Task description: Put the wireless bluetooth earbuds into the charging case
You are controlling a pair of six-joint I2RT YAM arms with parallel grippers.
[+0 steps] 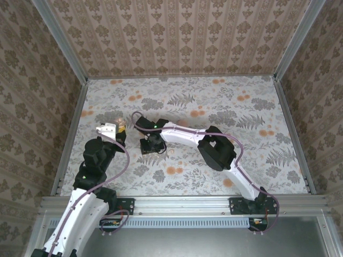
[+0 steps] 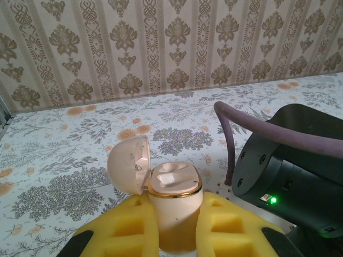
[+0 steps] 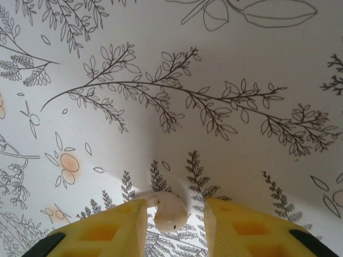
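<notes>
Now left gripper [image 2: 174, 217] pinches the case [image 2: 174, 187]; right gripper [image 3: 176, 208], spread, straddles the earbud [image 3: 169, 213]: tiny, likely slippery, grab its bulb.

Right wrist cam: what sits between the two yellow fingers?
One white earbud, lying on the patterned table between the right gripper's fingers, not yet clamped. The right wrist view shows it.

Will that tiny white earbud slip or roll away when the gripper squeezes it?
Probably slippery: the earbud looks smooth and rounded, so it may squirt out. It likely rolls if nudged, since it lies loose on the flat table. The yellow fingers of the right gripper should help hold it.
</notes>
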